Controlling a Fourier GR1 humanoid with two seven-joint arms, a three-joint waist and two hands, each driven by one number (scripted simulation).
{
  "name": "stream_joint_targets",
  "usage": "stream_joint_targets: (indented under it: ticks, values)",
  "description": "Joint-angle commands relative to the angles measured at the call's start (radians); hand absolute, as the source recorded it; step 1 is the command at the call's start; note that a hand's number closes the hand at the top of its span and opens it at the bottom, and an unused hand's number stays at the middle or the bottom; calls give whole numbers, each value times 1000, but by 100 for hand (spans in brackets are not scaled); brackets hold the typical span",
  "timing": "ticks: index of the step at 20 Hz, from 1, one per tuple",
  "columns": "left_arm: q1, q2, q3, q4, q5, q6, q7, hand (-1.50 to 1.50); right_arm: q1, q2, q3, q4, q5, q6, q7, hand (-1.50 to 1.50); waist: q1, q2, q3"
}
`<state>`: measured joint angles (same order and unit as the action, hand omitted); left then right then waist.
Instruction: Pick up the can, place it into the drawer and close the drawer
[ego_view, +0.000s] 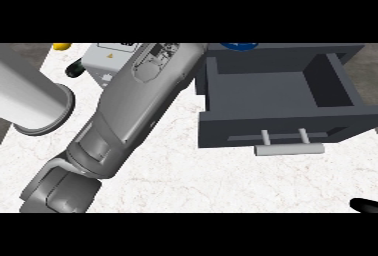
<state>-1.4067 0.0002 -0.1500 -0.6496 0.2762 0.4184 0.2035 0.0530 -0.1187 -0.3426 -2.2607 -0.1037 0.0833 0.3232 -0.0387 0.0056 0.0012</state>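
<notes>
The dark grey drawer (277, 97) stood open on the white marble surface (192, 175), its handle (289, 148) toward the robot. The can was not visible. The left forearm (125, 110) stretched far up; its hand was hidden. Of the right hand (365, 205) only a black tip showed; its state I could not tell.

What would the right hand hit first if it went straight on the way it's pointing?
Only the tip of the right hand shows, pointing left and slightly up. Ahead is bare counter, below the handle of the open drawer; the left forearm probably comes first, though height is unclear.
</notes>
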Motion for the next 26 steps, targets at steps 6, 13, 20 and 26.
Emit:
stream_joint_targets:
  ticks: [6,13,20,26]
  values:
    - [-130,0,-71,221,102,46,-78,150,-73,-15,38,-8,0,-15,61,-150,-41,15,1]
    - [-169,0,-161,260,168,177,-76,-150,-87,-16,63,24,43,-15,45,-150,-61,17,2]
    - [-201,0,-180,324,190,214,-101,-150,-125,-33,74,6,46,-24,91,-150,-62,17,2]
    - [-210,0,-170,333,234,229,-158,-150,-173,-110,82,33,118,20,39,-150,-62,24,1]
